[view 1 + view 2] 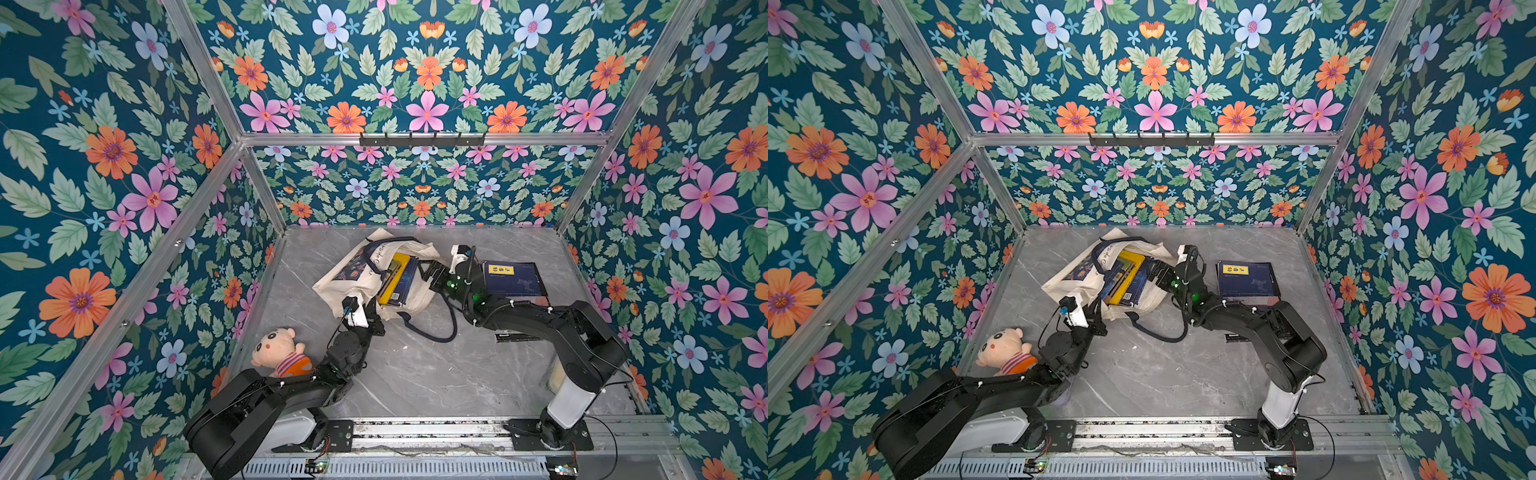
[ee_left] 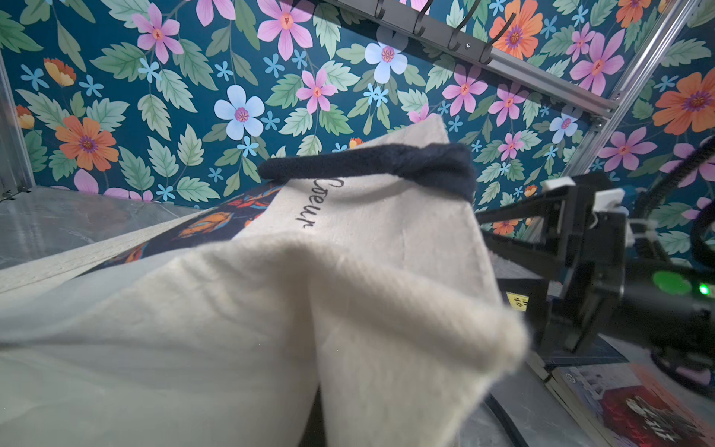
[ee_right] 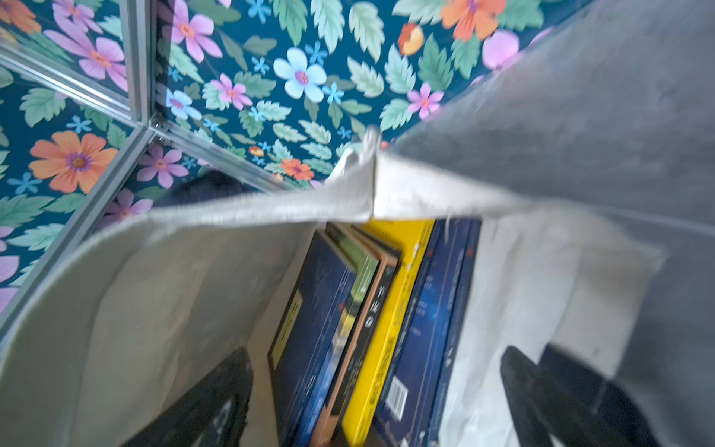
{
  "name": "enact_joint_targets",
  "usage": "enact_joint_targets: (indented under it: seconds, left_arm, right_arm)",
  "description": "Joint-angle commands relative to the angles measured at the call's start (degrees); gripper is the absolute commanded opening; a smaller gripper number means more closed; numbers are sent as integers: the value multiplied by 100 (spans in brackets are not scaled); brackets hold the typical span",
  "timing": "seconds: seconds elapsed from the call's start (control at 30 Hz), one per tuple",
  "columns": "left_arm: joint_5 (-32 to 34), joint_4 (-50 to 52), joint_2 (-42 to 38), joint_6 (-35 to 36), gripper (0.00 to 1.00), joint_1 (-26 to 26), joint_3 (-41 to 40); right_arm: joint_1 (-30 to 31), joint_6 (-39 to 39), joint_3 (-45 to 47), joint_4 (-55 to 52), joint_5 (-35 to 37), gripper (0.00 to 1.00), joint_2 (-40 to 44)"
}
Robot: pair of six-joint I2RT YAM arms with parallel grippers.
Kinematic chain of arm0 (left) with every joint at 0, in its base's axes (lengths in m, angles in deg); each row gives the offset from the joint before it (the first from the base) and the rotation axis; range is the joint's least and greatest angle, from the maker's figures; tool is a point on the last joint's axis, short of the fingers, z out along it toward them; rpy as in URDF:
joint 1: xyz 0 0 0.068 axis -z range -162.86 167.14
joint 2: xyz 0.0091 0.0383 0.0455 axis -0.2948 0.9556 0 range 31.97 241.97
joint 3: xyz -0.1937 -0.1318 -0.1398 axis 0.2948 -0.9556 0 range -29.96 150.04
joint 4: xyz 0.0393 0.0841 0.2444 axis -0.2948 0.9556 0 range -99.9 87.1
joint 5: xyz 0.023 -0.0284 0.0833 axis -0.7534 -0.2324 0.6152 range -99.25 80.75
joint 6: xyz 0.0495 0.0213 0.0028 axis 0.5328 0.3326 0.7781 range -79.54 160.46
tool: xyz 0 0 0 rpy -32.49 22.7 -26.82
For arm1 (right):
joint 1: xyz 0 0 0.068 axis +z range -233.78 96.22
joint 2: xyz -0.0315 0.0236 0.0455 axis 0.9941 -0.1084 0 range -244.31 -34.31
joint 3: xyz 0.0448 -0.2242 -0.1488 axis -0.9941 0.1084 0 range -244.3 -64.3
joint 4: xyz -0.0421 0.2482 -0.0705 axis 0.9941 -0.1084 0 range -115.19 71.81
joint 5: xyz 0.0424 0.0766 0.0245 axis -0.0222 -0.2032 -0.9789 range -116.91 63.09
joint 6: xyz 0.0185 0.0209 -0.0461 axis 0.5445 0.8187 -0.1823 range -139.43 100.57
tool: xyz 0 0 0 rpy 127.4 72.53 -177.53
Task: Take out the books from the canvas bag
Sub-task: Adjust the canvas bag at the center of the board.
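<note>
1. The books (image 1: 397,277) that remain inside form a leaning stack of navy, yellow and picture covers. They lie in the open mouth of the canvas bag (image 1: 343,286), which rests on its side mid-desk, toward the far wall.
2. In both top views their long axis runs from the far side to the near side, slightly slanted. The bag's mouth faces the right arm.
3. The right claw (image 1: 424,276) is at the mouth, just beside the stack's long edges, and is about as near as the left claw. It is spread wide and empty. In the right wrist view its fingers (image 3: 216,394) stand on either side of the stack.
4. The left claw (image 1: 377,308) is pressed together on the bag's near rim, pinching the cloth and apparently holding the mouth open.
5. 1 navy book (image 1: 513,279) lies flat on the desk (image 1: 415,374), outside the bag on the right arm's outer side.
6. A navy handle (image 1: 432,334) loops on the desk under the right arm, and the bag's upper lip (image 3: 425,193) overhangs the stack. Either could snag. A plush doll (image 1: 280,351) sits well apart, by the left arm.
</note>
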Motion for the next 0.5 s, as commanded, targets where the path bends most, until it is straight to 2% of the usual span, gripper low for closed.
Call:
enact_joint_targets:
  seconds: [0.0, 0.1, 0.2, 0.3, 0.47]
  left_arm:
    - [-5, -246, -10, 35, 0, -5, 48]
    - [5, -233, -37, 46, 0, -6, 35]
    - [2, -224, -54, 53, 0, -12, 40]
    - [1, -224, -64, 70, 0, -7, 40]
    - [-30, -227, -89, 70, 0, -10, 27]
  right_arm:
    - [-141, -1063, -411, -907, -147, 99, 55]
    - [-159, -2140, -876, -1484, 231, 99, -17]
    - [-182, -2950, -1130, -1519, 191, 99, -231]
    - [-231, -3303, -1486, -1715, -68, 99, -540]
    - [-241, -4137, -1734, -1476, -55, 99, -1018]
